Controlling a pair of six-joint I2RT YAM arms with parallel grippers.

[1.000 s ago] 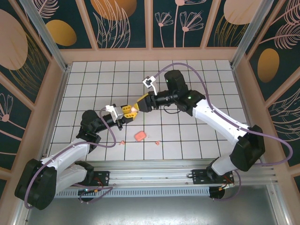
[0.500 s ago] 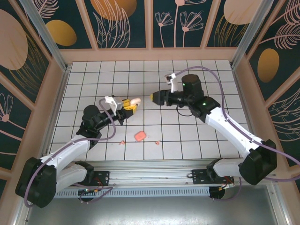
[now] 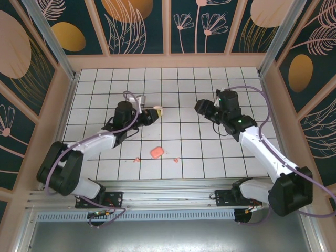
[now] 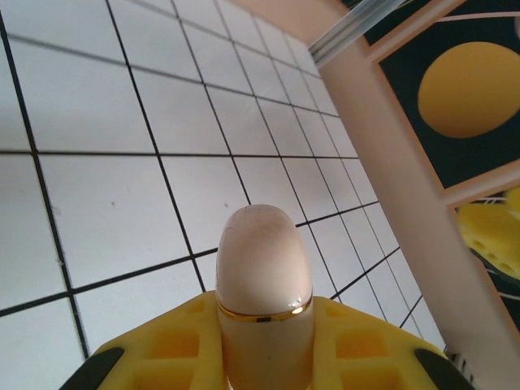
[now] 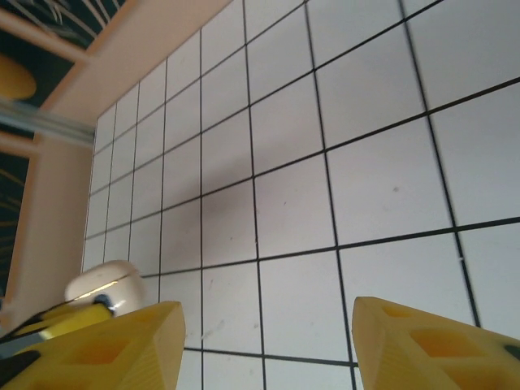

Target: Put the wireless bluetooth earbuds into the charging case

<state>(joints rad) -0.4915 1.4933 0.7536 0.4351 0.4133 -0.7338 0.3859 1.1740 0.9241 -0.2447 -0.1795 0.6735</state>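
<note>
My left gripper [image 3: 152,113] is shut on the charging case [image 4: 262,276], a cream egg-shaped shell with a gold band, closed, sticking out past the yellow fingers [image 4: 162,349]. It hangs over the far left-centre tiles, where the case [image 3: 158,111] points right. Two tiny peach earbuds lie on the near tiles, one earbud [image 3: 137,158] to the left and one earbud [image 3: 177,159] to the right. My right gripper [image 3: 200,107] stands open and empty over the far right-centre tiles, apart from the case. In the right wrist view its fingers [image 5: 122,349] frame bare tiles, and the case [image 5: 101,284] shows at the left.
A small pink rounded case [image 3: 156,152] lies on the near tiles between the two earbuds. A peach wooden wall [image 3: 168,61] borders the white tiled floor [image 3: 210,147] at the back and sides. A metal rail [image 3: 168,190] runs along the near edge.
The two grippers, together at the case a second ago, have parted. My right arm drew back to the right. My left arm carried the case farther back.
</note>
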